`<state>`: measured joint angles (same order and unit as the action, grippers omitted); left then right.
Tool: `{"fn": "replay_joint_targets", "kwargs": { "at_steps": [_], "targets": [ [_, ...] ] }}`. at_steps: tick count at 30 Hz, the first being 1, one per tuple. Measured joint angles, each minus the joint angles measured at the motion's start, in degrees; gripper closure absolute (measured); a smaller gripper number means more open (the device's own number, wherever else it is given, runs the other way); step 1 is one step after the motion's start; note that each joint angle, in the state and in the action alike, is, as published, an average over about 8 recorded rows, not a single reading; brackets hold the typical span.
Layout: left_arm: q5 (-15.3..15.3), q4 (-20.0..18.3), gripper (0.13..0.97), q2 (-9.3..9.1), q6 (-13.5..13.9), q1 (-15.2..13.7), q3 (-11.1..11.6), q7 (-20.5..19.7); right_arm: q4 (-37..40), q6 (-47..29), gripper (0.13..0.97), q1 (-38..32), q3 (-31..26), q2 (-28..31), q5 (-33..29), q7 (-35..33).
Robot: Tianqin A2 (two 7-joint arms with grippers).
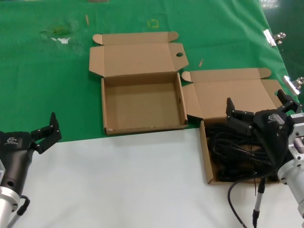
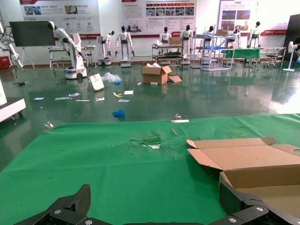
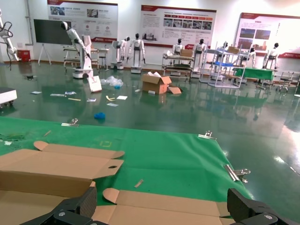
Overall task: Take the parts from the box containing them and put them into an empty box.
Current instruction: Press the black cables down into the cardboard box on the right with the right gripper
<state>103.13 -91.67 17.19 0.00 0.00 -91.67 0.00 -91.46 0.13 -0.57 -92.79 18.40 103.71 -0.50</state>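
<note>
Black coiled power cables [image 1: 235, 159], tangled, fill the brown cardboard box [image 1: 207, 166] at right.
Right gripper [image 1: 259, 107] spread above them; left gripper [image 1: 46, 132] released, near-left.

1. Left claw [image 1: 47, 130]: low at near-left, fingers spread wide, nothing between them.
2. Right claw [image 1: 259, 107]: far right, fingers splayed apart, wrist angled fwd & down.

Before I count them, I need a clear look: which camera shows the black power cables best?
The head view. It looks down into the right-hand box and shows the cables as a dark tangle, partly covered by the right gripper. Neither wrist view shows the cables: both look out over box flaps, green cloth and the hall.
</note>
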Motion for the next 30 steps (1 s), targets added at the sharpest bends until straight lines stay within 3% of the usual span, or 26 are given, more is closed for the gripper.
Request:
{"fn": "replay_joint_targets", "kwargs": {
  "at_steps": [13,21,25,30],
  "targets": [
    [0.00,0.00,0.160,0.00,0.00,0.00,0.00,-0.03,0.00,0.00,0.129,0.00,0.00,0.00,0.00,0.00],
    [0.00,0.00,0.256,0.00,0.00,0.00,0.00,-0.01,0.00,0.03,0.129,0.00,-0.03,0.02,0.02,0.00],
    [0.00,0.00,0.256,0.00,0.00,0.00,0.00,-0.01,-0.21,1.08,0.129,0.11,-1.24,1.15,0.75,0.03],
    [0.00,0.00,0.357,0.00,0.00,0.00,0.00,-0.01,-0.90,3.18,0.129,0.33,-4.43,4.16,2.87,0.10]
  ]
}}
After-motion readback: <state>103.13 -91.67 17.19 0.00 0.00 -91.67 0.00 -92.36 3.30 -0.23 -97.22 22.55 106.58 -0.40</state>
